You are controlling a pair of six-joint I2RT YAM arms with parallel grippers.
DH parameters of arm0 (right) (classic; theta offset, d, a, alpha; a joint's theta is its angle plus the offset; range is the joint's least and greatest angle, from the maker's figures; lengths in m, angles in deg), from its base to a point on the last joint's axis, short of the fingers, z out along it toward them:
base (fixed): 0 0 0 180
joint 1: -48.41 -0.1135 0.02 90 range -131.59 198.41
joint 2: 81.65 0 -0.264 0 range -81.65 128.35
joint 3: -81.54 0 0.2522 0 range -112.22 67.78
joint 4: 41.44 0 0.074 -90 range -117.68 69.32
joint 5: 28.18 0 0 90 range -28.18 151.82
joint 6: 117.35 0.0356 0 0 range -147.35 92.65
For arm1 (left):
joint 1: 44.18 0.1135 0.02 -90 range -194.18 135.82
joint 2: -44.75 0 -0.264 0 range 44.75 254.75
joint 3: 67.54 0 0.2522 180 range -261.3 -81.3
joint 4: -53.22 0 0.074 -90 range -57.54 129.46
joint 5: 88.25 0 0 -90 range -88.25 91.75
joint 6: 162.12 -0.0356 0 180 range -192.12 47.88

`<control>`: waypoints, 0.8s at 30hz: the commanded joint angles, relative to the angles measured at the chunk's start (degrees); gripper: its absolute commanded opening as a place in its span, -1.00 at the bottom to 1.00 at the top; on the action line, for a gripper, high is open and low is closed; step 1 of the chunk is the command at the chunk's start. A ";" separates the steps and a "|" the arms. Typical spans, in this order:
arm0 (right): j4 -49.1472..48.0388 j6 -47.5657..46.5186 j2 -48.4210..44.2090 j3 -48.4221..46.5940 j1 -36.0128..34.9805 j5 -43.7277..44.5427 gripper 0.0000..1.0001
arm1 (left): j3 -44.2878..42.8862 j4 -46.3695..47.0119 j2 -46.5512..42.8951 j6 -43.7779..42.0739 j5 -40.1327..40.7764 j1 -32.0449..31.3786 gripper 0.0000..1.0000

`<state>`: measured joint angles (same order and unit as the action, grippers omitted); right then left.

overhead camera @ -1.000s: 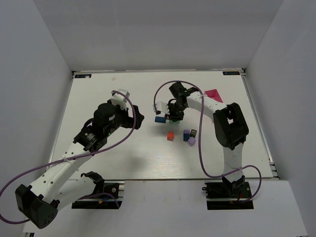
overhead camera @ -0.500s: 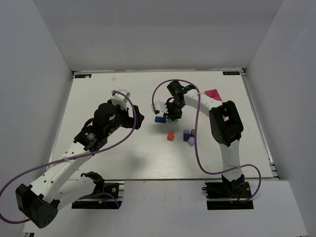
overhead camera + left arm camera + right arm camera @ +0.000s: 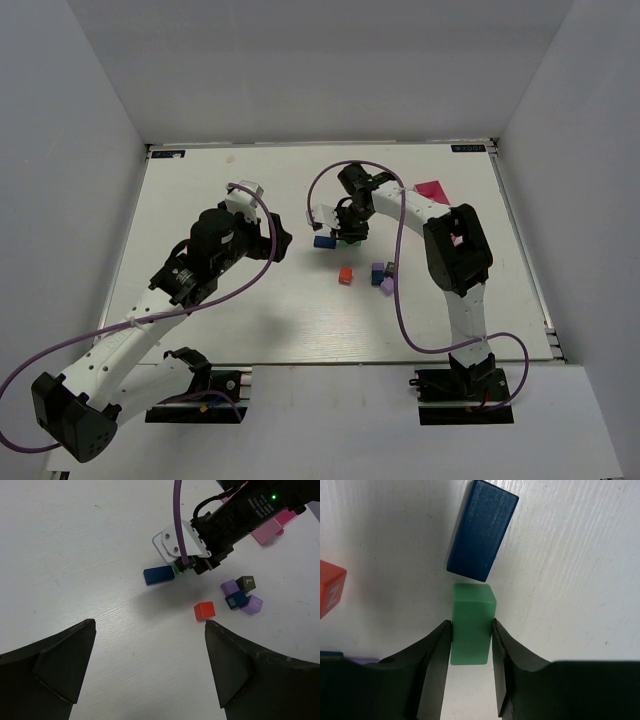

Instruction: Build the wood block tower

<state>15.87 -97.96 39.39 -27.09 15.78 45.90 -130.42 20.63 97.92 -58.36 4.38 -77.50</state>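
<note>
While the right gripper [image 3: 470, 626] clasps the green block [image 3: 471, 611] by its long sides, its end just beside the blue block [image 3: 481, 530], the step wants an even squeeze, a straight lift, and clearance from blue before any turn. The red block [image 3: 204, 611] lies near, apart. The right arm reaches out over the table [image 3: 280, 330], wrist bent down, fingers pointing at the surface. The left gripper [image 3: 149, 625] hangs raised, spread wide, empty.
</note>
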 commanded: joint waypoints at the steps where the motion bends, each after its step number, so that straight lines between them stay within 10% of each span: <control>1: -0.04 0.73 1.14 -0.93 0.10 0.63 -0.17 | 0.17 0.81 -0.26 -0.40 0.79 0.36 1.00; 13: -0.84 3.98 1.40 -1.02 0.19 2.04 -0.17 | 0.17 0.81 -0.26 -0.40 0.79 0.36 1.00; 24: -1.19 4.95 0.96 -1.02 0.10 1.86 0.40 | 0.17 0.81 0.27 -0.40 0.79 0.36 1.00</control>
<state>14.71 -93.68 40.63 -27.07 15.78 48.00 -130.42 20.63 98.12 -58.36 4.38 -77.50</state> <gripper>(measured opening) 0.687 0.998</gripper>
